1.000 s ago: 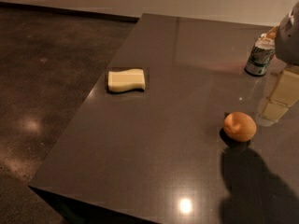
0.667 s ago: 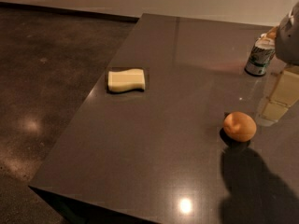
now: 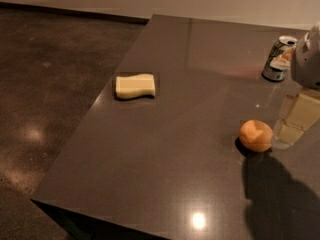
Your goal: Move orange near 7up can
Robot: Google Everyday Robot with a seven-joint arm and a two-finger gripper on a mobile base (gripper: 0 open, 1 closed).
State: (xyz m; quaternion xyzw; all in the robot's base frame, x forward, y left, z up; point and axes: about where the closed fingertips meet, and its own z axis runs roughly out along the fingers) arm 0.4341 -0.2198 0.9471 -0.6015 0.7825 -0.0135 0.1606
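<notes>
Gripper near orange — lower than before.

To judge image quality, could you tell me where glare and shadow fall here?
Camera view: a bright glare spot sits on the table near its front edge; a broad dark shadow spreads in front of the orange, below the gripper at the right edge; the floor shows a fainter glare.

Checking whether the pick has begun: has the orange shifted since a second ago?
No. The orange sits at the same spacing from the sponge and 7up can; the gripper hangs close beside it.
</notes>
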